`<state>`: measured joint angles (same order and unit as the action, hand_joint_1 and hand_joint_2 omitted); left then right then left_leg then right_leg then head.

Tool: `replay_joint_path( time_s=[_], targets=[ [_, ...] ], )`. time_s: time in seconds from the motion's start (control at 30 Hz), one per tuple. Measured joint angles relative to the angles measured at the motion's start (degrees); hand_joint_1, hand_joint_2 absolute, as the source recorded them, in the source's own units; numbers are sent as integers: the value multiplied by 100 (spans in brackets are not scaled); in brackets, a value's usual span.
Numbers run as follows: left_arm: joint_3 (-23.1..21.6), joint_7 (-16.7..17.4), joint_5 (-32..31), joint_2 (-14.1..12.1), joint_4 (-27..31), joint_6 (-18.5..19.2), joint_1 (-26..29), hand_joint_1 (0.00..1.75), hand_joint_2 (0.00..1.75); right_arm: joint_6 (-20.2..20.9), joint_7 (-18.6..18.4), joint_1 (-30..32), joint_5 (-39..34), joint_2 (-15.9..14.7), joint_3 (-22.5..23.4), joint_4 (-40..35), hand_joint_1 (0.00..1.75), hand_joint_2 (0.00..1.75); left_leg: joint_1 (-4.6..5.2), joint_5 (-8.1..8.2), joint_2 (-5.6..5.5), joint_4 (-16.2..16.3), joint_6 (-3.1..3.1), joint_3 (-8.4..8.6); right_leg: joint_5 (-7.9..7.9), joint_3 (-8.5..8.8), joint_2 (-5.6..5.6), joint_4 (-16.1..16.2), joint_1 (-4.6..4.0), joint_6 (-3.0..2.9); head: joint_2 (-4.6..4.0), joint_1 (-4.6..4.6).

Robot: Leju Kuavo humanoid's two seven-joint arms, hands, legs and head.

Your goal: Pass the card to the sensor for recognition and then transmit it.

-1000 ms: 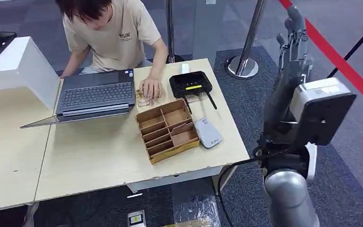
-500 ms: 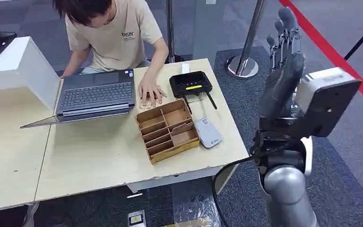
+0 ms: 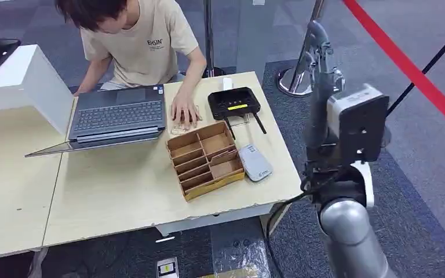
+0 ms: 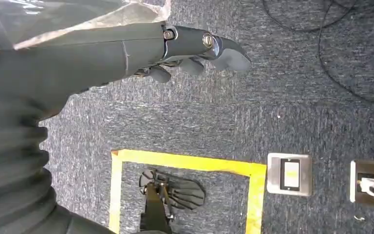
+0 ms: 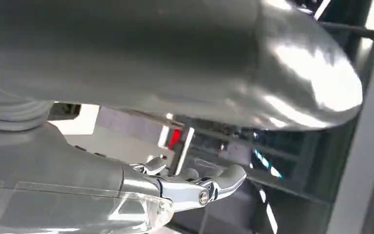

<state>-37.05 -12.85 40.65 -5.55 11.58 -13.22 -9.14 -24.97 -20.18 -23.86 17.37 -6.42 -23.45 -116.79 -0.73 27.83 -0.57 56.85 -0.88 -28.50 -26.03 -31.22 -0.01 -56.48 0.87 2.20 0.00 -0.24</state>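
Observation:
My right hand (image 3: pixel 319 55) is raised high beside the table's right end, fingers pointing up and holding nothing; the right wrist view shows its fingers (image 5: pixel 195 185) extended. A person's hand (image 3: pixel 184 109) rests on a small pale card-like thing (image 3: pixel 177 128) between the laptop and the wooden box. The black sensor device (image 3: pixel 233 103) with a yellow display sits at the table's far right. My left hand (image 4: pixel 195 46) hangs over the carpet, fingers loosely extended and empty.
A wooden divided box (image 3: pixel 204 159) stands mid-table with a small grey-white device (image 3: pixel 255 163) beside it. An open laptop (image 3: pixel 116 116) and a white stand (image 3: pixel 23 81) with a phone are to the left. Stanchion posts (image 3: pixel 297 81) and red tape lie beyond.
My right arm has swung left toward the table and the hand has turned edge-on. The person's hand stays by the card-like thing.

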Motion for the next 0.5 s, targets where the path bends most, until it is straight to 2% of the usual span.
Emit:
replay_joint_path(
  time_s=[0.1,0.13,0.2,0.3,0.5],
  targets=[
    [-2,11,-61,-7,0,39,-1,0,175,286,356,131,645,-127,-9,256,0,0,0,0,1,0,0,0,0,0,0,0,0,0,0,0],
    [-2,17,-74,-7,0,46,-4,0,175,394,431,169,845,-149,-11,350,0,175,0,0,1,0,0,0,0,0,0,0,0,0,0,0],
    [-4,50,-98,-7,0,50,-10,0,175,615,632,274,1311,-212,-15,569,0,175,0,0,0,0,0,0,0,0,0,0,0,0,0,-2],
    [-4,46,-81,-7,0,50,-12,0,175,781,824,437,1480,-291,-22,964,0,175,-1,0,0,0,0,0,0,0,0,0,0,0,0,0],
    [-9,135,-179,-2,0,116,-33,0,175,768,1371,645,1664,-361,-35,1914,0,175,0,0,0,0,0,-3,0,-1,-1,0,0,0,0,-2]
  ],
)
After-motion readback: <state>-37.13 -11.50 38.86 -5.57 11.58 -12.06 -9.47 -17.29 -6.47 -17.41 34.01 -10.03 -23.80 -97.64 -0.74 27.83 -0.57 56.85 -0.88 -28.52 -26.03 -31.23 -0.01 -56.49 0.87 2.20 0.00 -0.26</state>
